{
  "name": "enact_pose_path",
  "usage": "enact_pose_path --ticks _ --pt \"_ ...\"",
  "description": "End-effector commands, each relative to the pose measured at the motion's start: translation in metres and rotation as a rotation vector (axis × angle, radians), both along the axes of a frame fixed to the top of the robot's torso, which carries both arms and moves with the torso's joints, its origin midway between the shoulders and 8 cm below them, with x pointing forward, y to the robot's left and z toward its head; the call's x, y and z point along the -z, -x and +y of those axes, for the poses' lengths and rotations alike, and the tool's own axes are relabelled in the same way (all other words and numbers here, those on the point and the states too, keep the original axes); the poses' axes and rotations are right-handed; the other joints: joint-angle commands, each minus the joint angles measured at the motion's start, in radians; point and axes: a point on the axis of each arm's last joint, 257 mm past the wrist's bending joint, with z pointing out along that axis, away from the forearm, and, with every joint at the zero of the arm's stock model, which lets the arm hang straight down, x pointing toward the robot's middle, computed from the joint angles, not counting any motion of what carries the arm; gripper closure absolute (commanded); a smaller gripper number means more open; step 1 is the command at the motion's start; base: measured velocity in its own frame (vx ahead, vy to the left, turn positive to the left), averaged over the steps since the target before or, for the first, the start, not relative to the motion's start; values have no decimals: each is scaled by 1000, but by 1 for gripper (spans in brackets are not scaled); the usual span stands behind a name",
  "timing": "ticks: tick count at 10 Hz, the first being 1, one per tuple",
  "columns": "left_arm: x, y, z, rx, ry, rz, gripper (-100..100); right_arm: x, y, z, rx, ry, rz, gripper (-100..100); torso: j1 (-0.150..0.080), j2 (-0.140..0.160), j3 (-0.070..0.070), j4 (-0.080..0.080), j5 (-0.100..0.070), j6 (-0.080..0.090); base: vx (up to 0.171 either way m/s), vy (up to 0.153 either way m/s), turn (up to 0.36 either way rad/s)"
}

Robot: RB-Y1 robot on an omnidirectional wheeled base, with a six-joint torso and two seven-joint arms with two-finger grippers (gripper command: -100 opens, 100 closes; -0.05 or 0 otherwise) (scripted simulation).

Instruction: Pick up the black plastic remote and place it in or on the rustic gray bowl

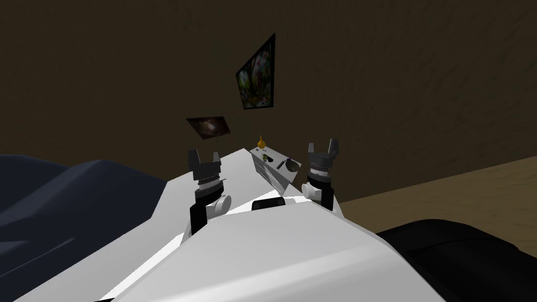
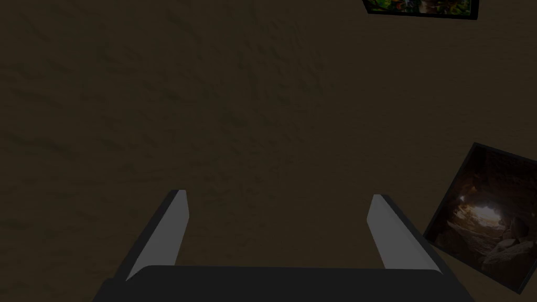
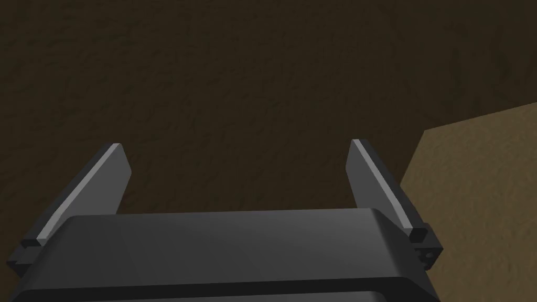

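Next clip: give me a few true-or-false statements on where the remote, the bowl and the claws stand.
1. The left claw and right claw are both open and empty. True.
2. The remote lies in the bowl. False: it lies on the table beside the bowl.
3. An orange vase stands on the table. True.
4. The right claw touches the remote. False: it is short of the table.

Dim brown wall (image 1: pixel 105 63) (two framed pictures (image 1: pixel 257 73)) above tan floor (image 1: pixel 472 183).
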Motion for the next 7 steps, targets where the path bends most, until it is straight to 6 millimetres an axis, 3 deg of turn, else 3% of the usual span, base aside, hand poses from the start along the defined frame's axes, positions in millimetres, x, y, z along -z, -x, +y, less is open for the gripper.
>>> enact_pose_path --ticks 1,7 --pt "0 0 0 0 0 0 0 7 -6 -2 -17 3 31 -100 0 0 0 0 0 0 11 33 -3" --pt "0 0 0 0 0 0 0 64 -36 -38 -78 -64 247 -100 8 -3 -2 -1 2 0 38 105 -11"
